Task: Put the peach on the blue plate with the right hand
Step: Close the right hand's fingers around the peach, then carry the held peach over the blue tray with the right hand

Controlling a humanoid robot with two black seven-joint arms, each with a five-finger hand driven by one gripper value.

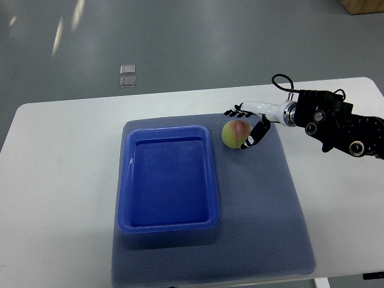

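Observation:
The peach [234, 133], yellow-green with a red blush, lies on the grey mat [264, 204] just right of the blue plate's far right corner. The blue plate [168, 222] is a rectangular tray, empty, on the left part of the mat. My right hand [242, 127] reaches in from the right edge and sits at the peach. Its fingers [238, 111] are spread just beyond the peach's far side and its thumb [257, 133] lies against the peach's right side. The hand is not closed on the fruit.
The mat lies on a white table [54, 180]. My right forearm [336, 123], black with a cable loop, lies over the table's far right. Two small clear squares [127, 75] lie on the floor beyond the table.

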